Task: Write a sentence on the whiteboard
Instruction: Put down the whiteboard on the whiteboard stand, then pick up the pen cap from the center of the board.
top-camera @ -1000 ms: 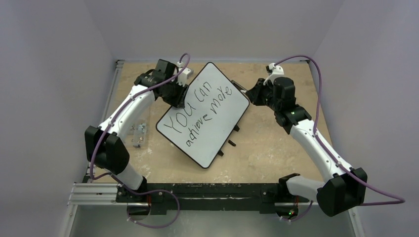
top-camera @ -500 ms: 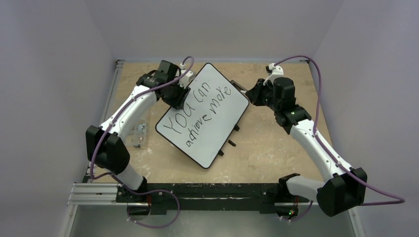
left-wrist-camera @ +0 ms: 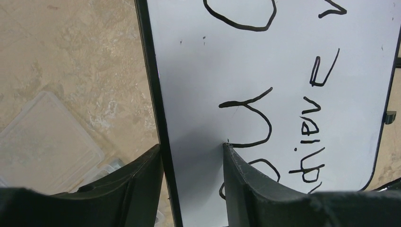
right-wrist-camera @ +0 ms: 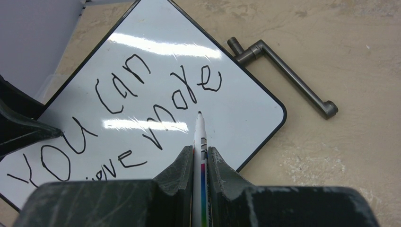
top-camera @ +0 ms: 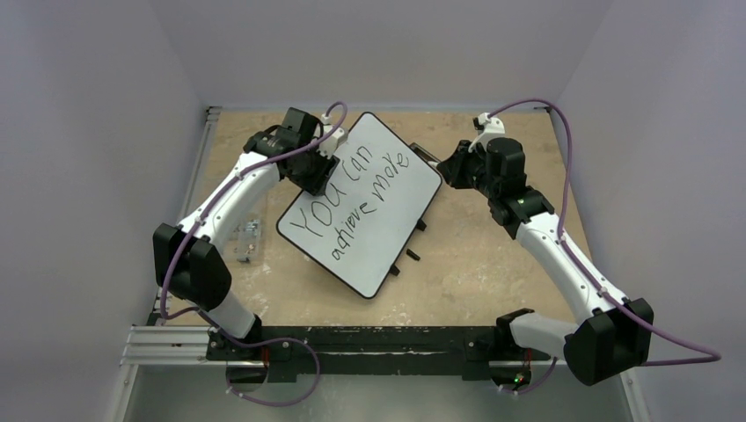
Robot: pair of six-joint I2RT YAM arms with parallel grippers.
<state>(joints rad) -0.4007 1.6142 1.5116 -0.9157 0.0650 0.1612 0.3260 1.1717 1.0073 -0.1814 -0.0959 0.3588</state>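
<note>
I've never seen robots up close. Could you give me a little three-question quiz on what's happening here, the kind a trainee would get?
1. True or false: the right gripper is clamped on a marker.
2. Multiple choice: the sentence on the whiteboard ends with which word? A) more B) less C) soon
3. Fill in the blank: the left gripper is open, one finger over the white face and the other outside the board's thin black ____.

Key: 1 true. 2 A. 3 frame.
</note>
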